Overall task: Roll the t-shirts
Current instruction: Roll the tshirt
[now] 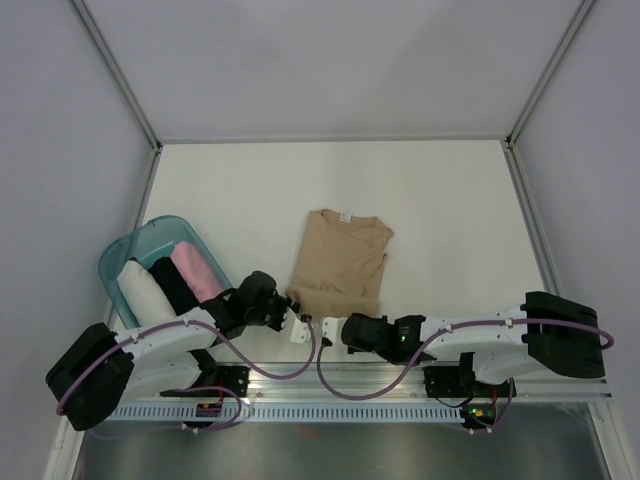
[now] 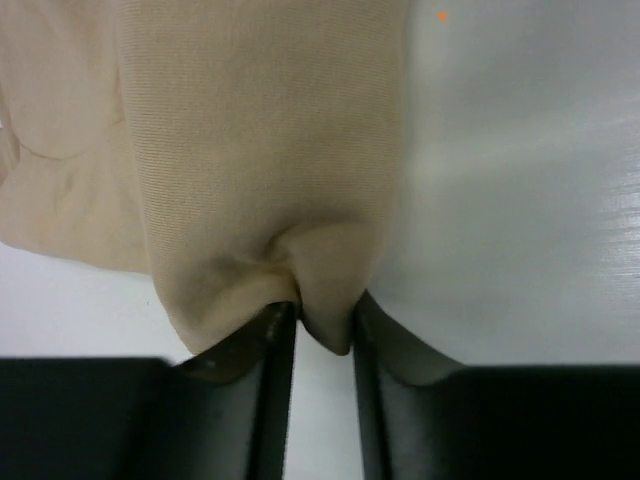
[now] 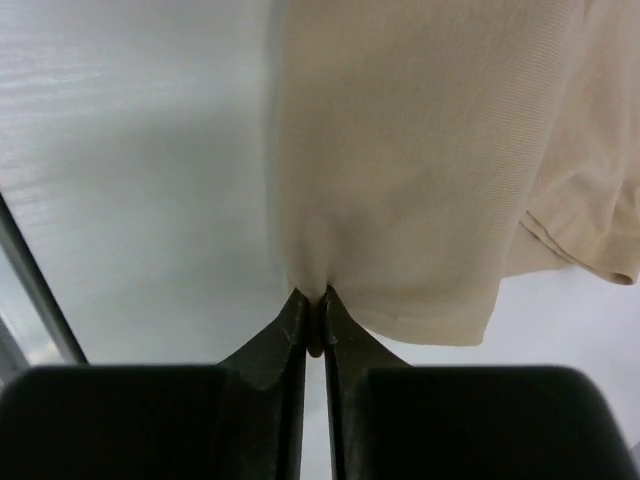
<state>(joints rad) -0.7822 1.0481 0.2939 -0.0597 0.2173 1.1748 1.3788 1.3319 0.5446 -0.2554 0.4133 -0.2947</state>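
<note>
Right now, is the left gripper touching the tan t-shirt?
Touching. The left wrist view shows the left gripper closed on a fold of the tan t-shirt, the fabric pinched between its jaws.

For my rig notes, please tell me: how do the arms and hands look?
The left arm and right arm have white links and black joints. A purple cable loops along each. The left hand and right hand show dark, tapering fingers.

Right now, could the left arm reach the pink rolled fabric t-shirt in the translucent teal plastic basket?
Probably not yet: the left gripper is shut on the tan fabric t-shirt, though the basket sits close.
</note>
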